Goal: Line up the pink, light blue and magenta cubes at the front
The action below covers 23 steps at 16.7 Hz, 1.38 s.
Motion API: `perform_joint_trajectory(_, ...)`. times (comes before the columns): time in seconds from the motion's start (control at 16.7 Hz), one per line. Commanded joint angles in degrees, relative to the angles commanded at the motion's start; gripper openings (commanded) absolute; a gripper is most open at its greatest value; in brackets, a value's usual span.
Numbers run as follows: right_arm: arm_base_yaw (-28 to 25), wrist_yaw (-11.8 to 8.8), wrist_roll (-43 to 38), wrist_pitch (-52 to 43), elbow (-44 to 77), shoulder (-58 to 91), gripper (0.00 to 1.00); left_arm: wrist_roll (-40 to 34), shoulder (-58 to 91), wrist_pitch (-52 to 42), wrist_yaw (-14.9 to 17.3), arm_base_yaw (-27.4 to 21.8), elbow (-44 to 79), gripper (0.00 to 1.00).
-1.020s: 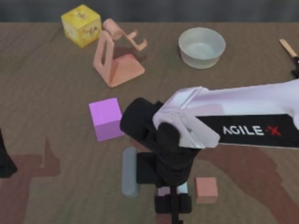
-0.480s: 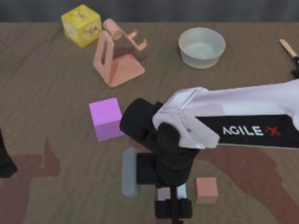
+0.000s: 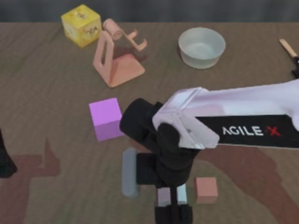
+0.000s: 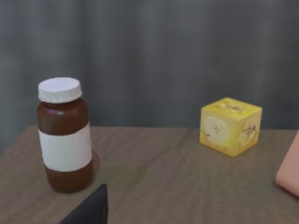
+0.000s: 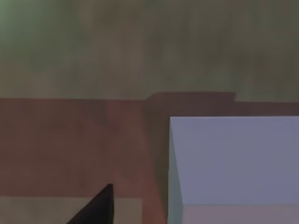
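Observation:
The light blue cube (image 3: 170,194) rests on the table near the front edge, half covered by my right gripper (image 3: 173,213), which hovers open just above and in front of it. In the right wrist view the cube (image 5: 233,158) fills the lower right of the frame beside one dark fingertip (image 5: 100,210), apart from it. Just right of the light blue cube sits the small pink cube (image 3: 206,190). The magenta cube (image 3: 106,118) stands farther back to the left. My left gripper (image 3: 4,161) is parked at the table's left edge, nothing in it.
At the back stand a yellow printed cube (image 3: 81,24), a salmon-pink stand (image 3: 117,56) and a pale bowl (image 3: 202,46). A wooden-handled tool (image 3: 288,49) lies at the back right. The left wrist view shows a brown bottle (image 4: 64,135) with a white cap.
My right gripper has slid toward the front edge, uncovering more of the light blue cube, which stays put. Nothing else has moved.

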State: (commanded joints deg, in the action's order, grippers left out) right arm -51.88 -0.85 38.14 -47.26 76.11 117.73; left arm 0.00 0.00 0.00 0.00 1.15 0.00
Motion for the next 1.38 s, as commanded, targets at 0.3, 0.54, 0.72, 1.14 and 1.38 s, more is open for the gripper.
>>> perform_joint_trajectory(0.3, -0.29, -0.05, 0.35, -4.39, 2.99, -1.57, 1.00, 0.00, 0.00, 0.00, 0.00, 0.00, 0.00, 1.00)
perform_joint_trajectory(0.54, -0.27, -0.06, 0.36, -13.09, 7.78, -4.90, 1.00, 0.00, 0.00, 0.00, 0.00, 0.00, 0.00, 1.00)
perform_joint_trajectory(0.72, -0.22, -0.05, 0.35, -14.33, 8.65, -5.71, 1.00, 0.00, 0.00, 0.00, 0.00, 0.00, 0.00, 1.00)
perform_joint_trajectory(1.14, 2.62, -0.66, -1.22, -10.28, 4.72, -10.87, 1.00, 2.95, 5.80, -3.92, 0.21, -1.69, 5.88, 1.00)
perform_joint_trajectory(1.38, 9.34, -1.79, -5.50, -1.76, -4.87, -24.81, 1.00, 9.65, 21.07, -13.01, 0.16, -4.99, 20.27, 1.00)
